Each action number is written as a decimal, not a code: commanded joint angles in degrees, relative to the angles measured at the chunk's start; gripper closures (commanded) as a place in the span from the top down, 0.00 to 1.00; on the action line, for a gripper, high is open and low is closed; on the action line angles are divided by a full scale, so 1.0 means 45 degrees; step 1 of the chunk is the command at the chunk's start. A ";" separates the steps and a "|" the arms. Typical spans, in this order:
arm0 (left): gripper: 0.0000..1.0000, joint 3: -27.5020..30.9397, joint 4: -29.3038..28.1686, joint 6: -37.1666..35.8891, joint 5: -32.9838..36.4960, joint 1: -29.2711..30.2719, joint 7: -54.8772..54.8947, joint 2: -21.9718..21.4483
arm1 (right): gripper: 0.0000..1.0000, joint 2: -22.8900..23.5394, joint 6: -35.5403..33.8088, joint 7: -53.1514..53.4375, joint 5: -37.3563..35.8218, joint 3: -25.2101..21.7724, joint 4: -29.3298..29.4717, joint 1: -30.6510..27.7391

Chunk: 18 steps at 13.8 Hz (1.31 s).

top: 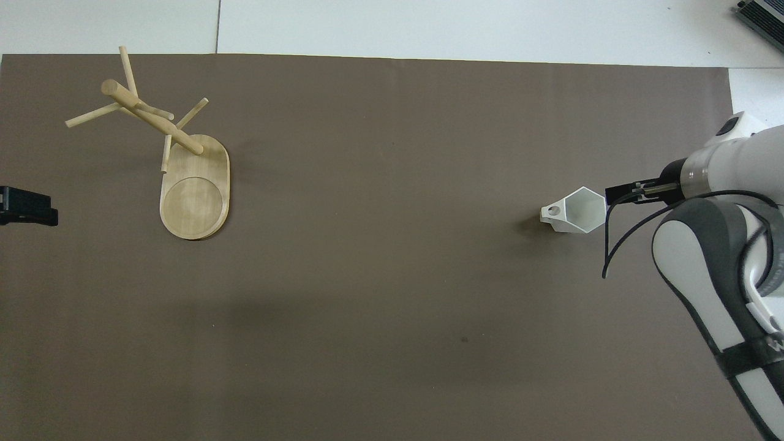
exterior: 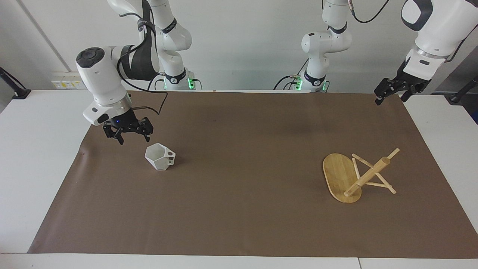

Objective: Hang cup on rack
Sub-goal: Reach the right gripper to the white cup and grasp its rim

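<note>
Facing view: the right gripper (exterior: 129,136) hangs released, fingers spread, at left of centre, just up-left of the cup (exterior: 160,157) and not touching it. That white faceted cup stands upright on the brown mat (exterior: 239,209) covering the bench. At lower right the rack (exterior: 356,175) stands on its base. The left gripper (exterior: 392,95), also released, waits at upper right.

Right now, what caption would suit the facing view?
Right gripper, open, hangs beside the cup; the rack stands apart; left gripper waits.
</note>
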 commanded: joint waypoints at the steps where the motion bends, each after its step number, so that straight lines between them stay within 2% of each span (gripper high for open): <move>1: 1.00 0.0228 -0.0012 -0.0160 -0.0043 -0.0254 0.0007 -0.0101 | 1.00 0.0350 0.0479 -0.0450 0.0123 0.0028 -0.0043 -0.0058; 5: 1.00 0.0228 -0.0012 -0.0179 -0.0062 -0.0254 0.0007 -0.0101 | 1.00 0.0566 0.0695 -0.0372 0.0123 0.0028 -0.0336 -0.0058; 10: 1.00 0.0228 -0.0012 -0.0179 -0.0062 -0.0254 0.0007 -0.0101 | 1.00 0.0586 0.2022 -0.0235 0.0143 0.0028 -0.1291 -0.0058; 18: 1.00 0.0111 -0.0012 -0.0024 -0.0062 -0.0587 0.0104 -0.0101 | 1.00 0.0527 0.2121 0.0233 0.0143 0.0028 -0.1723 -0.0058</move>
